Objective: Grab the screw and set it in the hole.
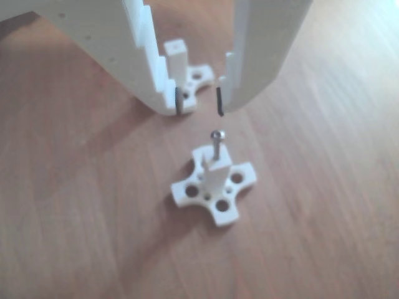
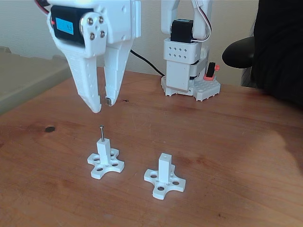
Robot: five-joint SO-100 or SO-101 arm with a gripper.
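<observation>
The thin silvery screw (image 2: 101,133) (image 1: 216,144) stands upright with its lower end in the hole at the top of a white cross-based post (image 2: 105,159) (image 1: 215,180). The hole itself is hidden by the screw's shaft. My gripper (image 2: 103,104) (image 1: 199,107) hangs open just above the screw's head, touching nothing and with nothing between its white fingers (image 2: 90,80). A second white post (image 2: 164,175) (image 1: 176,57) stands to the right in the fixed view, and the small bore (image 2: 164,155) in its top is bare.
The arm's base (image 2: 187,75) is fixed at the back of the wooden table (image 2: 236,151). A small dark disc (image 2: 49,128) lies at the left. A dark-clothed person (image 2: 279,47) is at the right edge. A beige surface (image 2: 23,75) borders the table's left.
</observation>
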